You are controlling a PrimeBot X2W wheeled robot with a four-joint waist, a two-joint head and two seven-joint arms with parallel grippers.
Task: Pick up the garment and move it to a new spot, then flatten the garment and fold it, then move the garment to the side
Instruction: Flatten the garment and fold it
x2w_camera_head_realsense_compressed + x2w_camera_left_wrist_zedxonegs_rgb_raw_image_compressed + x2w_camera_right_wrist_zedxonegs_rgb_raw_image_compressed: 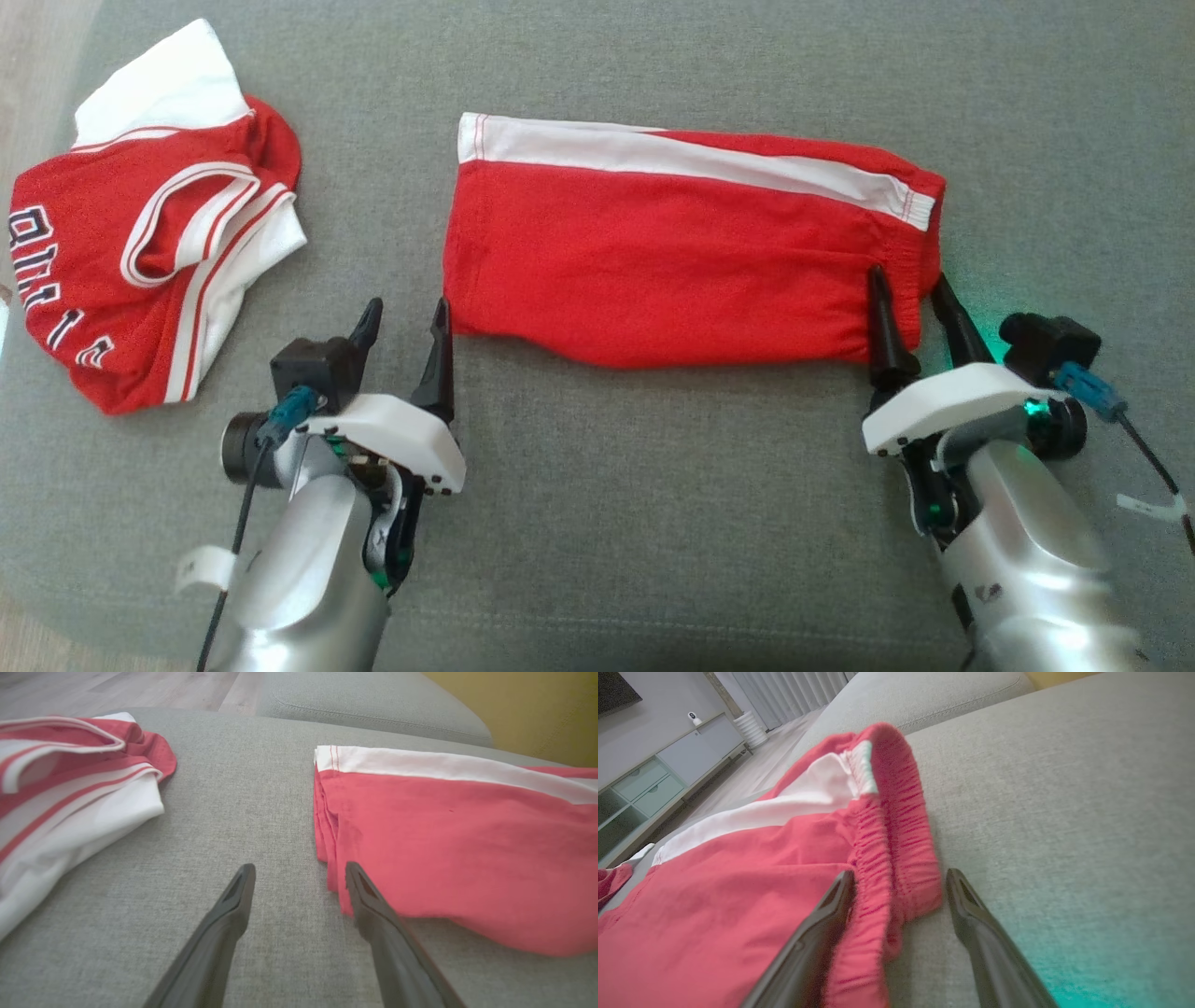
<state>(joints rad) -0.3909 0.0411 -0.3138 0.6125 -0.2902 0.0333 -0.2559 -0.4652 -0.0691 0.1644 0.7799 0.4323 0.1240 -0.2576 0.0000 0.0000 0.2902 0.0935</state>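
Both wide, left tool [407,306] stood beside and right tool [906,275] astride folded red white-striped fabric shorts [672,252]; one-sided gripping could unfold them.

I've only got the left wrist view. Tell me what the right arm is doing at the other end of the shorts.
Observer: Its jaws stand open across the waistband corner of the shorts: one finger over the cloth, the other over bare sofa.
Operator: Describe that end of the shorts.
Observer: The elastic waistband is gathered, and the white stripe runs right up to it.
Operator: Now give me the whole jersey.
Observer: The jersey lies crumpled, with black lettering along its left edge.
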